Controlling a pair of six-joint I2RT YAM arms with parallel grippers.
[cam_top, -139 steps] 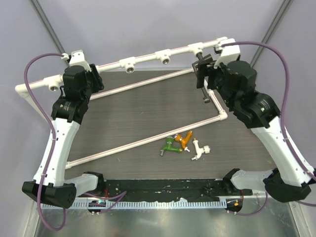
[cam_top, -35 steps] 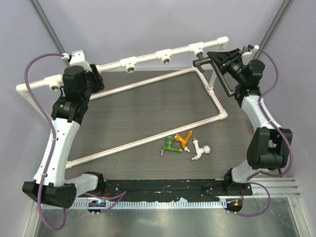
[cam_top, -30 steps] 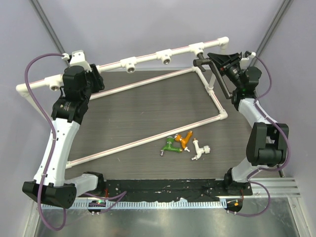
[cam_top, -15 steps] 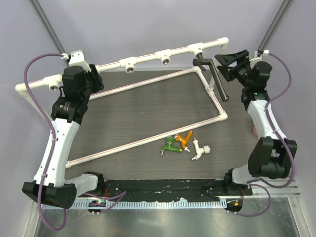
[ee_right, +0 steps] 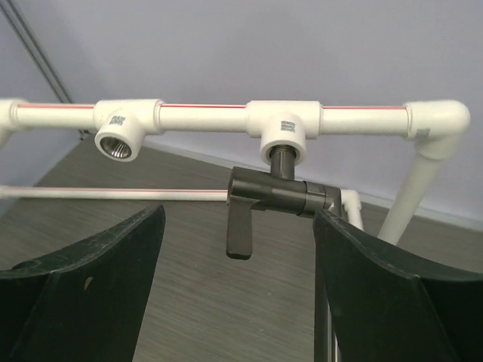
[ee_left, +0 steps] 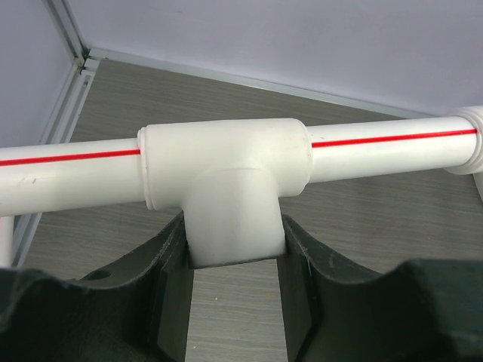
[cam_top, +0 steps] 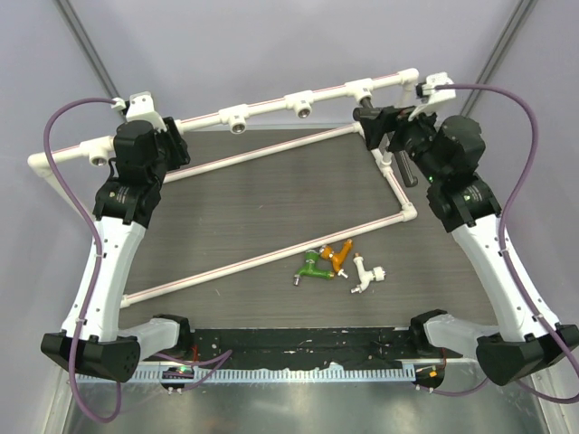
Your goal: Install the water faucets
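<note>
The black faucet (ee_right: 278, 192) hangs from a tee socket (ee_right: 283, 139) of the white pipe frame, its short handle (ee_right: 240, 222) pointing down. My right gripper (ee_right: 238, 219) is open, with a jaw on each side of the faucet and not closed on it. In the top view the faucet (cam_top: 373, 116) is at the frame's back right, with the right gripper (cam_top: 394, 128) at it. The green (cam_top: 312, 268), orange (cam_top: 339, 255) and white (cam_top: 365, 274) faucets lie together on the table. My left gripper (ee_left: 234, 234) is shut on a tee socket (ee_left: 230, 188) of the frame at the back left (cam_top: 163, 136).
The pipe frame (cam_top: 237, 116) runs along the back, and its lower pipes (cam_top: 271, 258) cross the dark table diagonally. An empty tee socket (ee_right: 117, 139) opens left of the black faucet. Purple cables loop off both arms.
My right arm has swung round and brought its open gripper left, back up to the black faucet. The faucet stays in its socket. The left arm has not moved.
</note>
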